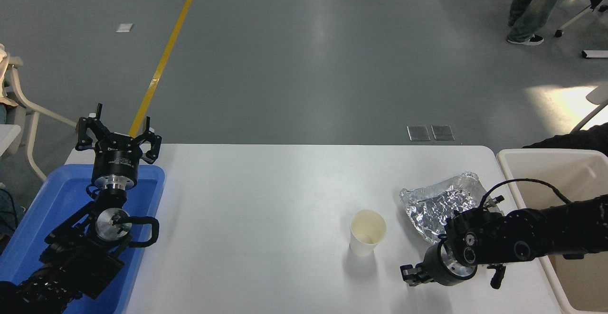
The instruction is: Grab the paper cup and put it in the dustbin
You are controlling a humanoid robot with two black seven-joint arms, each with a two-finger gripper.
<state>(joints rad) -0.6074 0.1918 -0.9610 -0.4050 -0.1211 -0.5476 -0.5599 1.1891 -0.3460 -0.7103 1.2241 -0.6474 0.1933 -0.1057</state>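
Note:
The paper cup stands upright on the white table, right of centre, with its cream inside showing. My right gripper is low over the table, to the right of the cup and a little nearer the front edge, pointing down and apart from the cup. Its arm reaches in from the right edge, across the middle of the dustbin. The cream-beige dustbin stands off the table's right edge. My left gripper is parked open and empty above the blue tray at the left.
A crumpled silver foil tray lies just right of the cup, behind my right wrist. A blue plastic tray sits at the table's left edge. A person's legs and chairs are on the floor far behind.

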